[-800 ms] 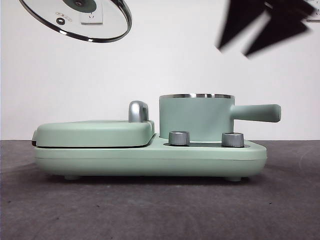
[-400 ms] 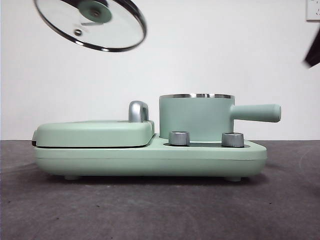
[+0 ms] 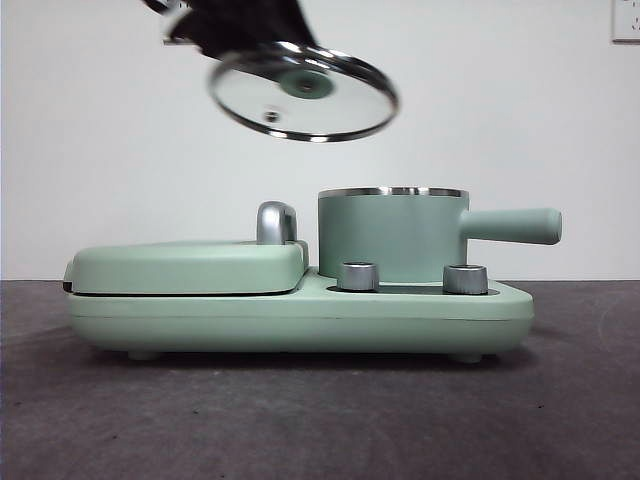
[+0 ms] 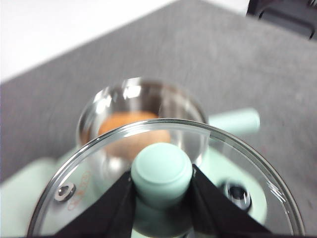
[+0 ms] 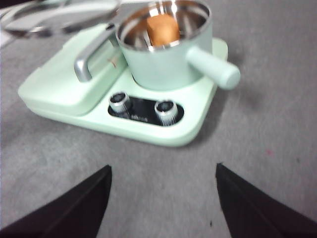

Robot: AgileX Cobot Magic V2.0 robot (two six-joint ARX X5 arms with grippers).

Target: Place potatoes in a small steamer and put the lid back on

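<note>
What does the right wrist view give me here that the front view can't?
Only the right wrist view shows the potato sitting inside the steamer, plus the open right gripper apart from the appliance over bare table. Only the front view shows the left gripper holding the lid tilted in the air above and beside the steamer's rim. Both show the steamer uncovered, its side handle, and the two knobs.

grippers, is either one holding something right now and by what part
The left gripper holds the glass lid by its mint-green knob, jaws pinching either side. The right gripper is open and holds nothing.
</note>
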